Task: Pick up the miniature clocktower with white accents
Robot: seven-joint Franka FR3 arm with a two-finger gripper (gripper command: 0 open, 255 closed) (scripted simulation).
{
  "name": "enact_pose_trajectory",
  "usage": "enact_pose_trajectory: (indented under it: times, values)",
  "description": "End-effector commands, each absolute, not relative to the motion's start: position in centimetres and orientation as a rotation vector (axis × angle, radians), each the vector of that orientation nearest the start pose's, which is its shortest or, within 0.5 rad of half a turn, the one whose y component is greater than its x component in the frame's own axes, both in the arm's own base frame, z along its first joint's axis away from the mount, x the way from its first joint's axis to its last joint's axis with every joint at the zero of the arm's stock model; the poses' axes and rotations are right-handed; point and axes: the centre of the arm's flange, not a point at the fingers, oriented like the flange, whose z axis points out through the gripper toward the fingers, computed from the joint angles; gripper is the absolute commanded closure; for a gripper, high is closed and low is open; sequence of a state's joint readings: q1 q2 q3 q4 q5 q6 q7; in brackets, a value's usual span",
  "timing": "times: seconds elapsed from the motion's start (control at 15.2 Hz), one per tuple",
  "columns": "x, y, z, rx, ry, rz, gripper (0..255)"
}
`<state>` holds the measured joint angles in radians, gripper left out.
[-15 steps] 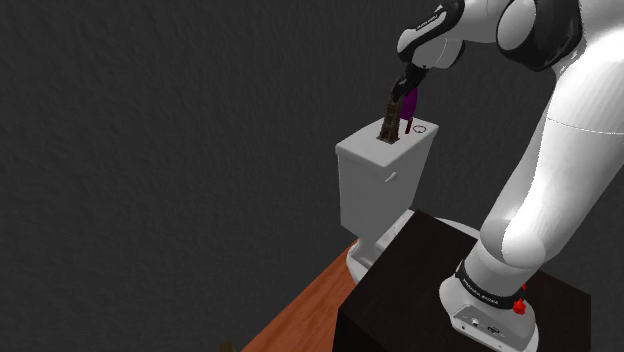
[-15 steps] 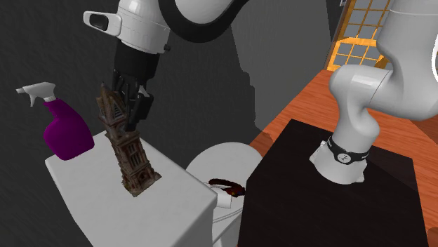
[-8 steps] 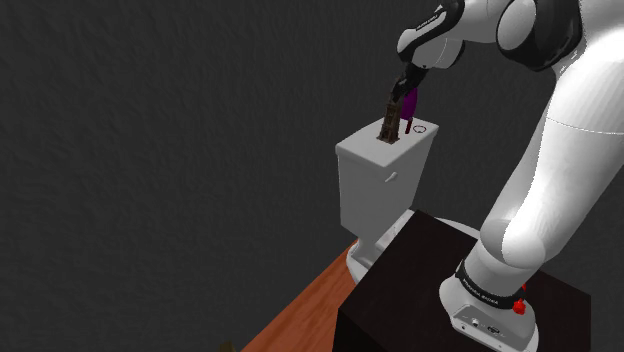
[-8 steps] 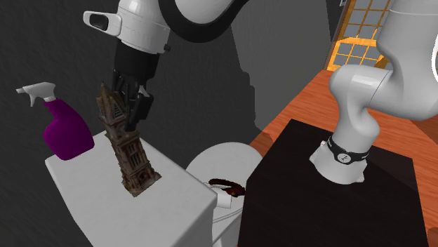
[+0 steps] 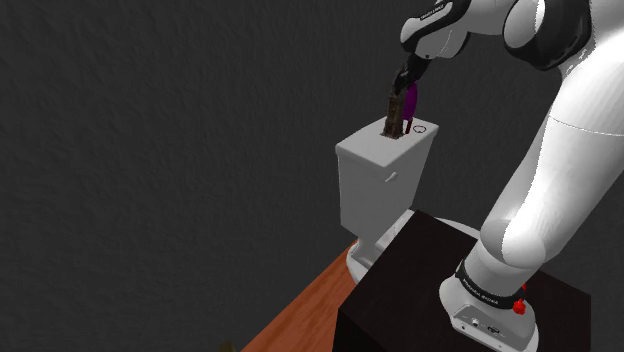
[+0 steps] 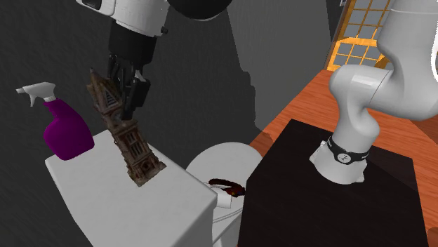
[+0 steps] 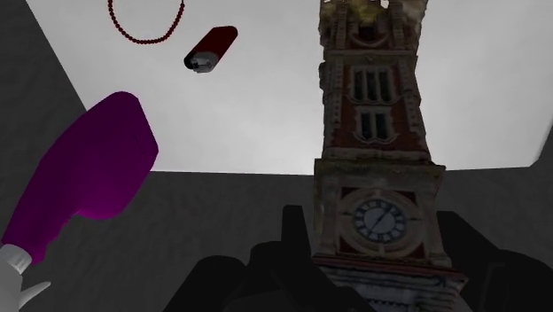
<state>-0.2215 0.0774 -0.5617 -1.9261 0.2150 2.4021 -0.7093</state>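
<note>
The miniature clocktower [image 6: 125, 137] is brown and dark red with pale trim and a clock face [image 7: 377, 218]. It leans, its base at the lid of the white toilet tank [image 6: 91, 189]; whether they touch I cannot tell. My gripper [image 6: 126, 90] is shut on its upper part, near the spire. In the wrist view my gripper [image 7: 381, 257] clasps the tower, with one finger [image 7: 297, 235] on each side of the clock stage. In the shoulder view the clocktower [image 5: 395, 117] hangs under my gripper [image 5: 403, 88] over the tank [image 5: 385, 170].
A purple spray bottle [image 6: 64, 130] stands on the tank just behind the tower. A small red cylinder [image 7: 211, 49] and a bead ring [image 7: 146, 22] lie on the lid. The dark stand [image 6: 330, 203] sits beside the toilet, on a wooden floor [image 5: 300, 310].
The gripper has risen a little with the clocktower in it. The tower's top has gone up and the tower leans more than before.
</note>
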Motion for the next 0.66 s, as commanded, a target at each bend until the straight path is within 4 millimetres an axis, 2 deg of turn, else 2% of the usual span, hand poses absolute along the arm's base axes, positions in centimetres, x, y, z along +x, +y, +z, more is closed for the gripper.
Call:
enact_pose_trajectory:
  times: [0.0,0.46,0.59]
  values:
    - [43.9,-42.4,51.0,-3.241,0.313,-0.651,255]
    - [43.9,-42.4,54.7,-3.241,0.313,-0.651,255]
    - [43.9,-42.4,54.7,-3.241,0.313,-0.651,255]
